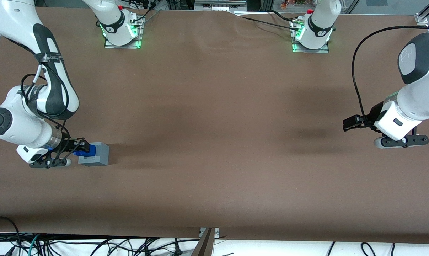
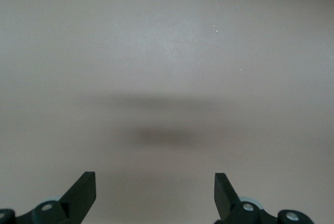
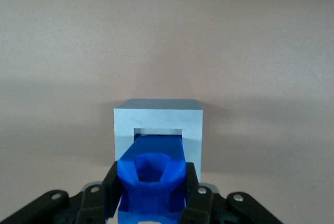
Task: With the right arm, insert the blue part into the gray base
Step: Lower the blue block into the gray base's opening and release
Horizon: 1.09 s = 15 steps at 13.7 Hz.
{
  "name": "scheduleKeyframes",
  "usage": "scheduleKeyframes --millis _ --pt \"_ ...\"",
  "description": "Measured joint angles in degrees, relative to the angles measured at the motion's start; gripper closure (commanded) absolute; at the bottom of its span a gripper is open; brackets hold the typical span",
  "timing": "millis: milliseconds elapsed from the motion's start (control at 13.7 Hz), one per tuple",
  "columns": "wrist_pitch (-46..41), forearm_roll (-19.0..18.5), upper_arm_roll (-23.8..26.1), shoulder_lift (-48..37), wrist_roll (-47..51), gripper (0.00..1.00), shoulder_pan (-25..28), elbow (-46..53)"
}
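The gripper (image 3: pixel 151 195) was clamped on the blue part (image 3: pixel 152 174), whose tip was seated in the gray base (image 3: pixel 158 125) recess, the inserted end hidden.

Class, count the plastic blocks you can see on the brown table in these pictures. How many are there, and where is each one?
2. The gray base sits at the working arm's end of the table. The blue part, clamped in the gripper, enters the base's recess.
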Motion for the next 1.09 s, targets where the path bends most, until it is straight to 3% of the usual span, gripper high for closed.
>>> scheduleKeyframes --millis 291,655,728,801,874,1092 --pt "0.5 0.0 0.0 0.1 0.0 0.69 0.0 0.0" --pt "2.3 0.0 0.0 1.1 0.4 0.56 0.0 0.0" --pt "2.4 0.0 0.0 1.2 0.4 0.48 0.0 0.0" --pt "2.4 0.0 0.0 1.2 0.5 0.16 0.0 0.0" --pt "2.5 0.0 0.0 1.2 0.5 0.01 0.0 0.0" --pt "2.5 0.0 0.0 1.1 0.5 0.01 0.0 0.1"
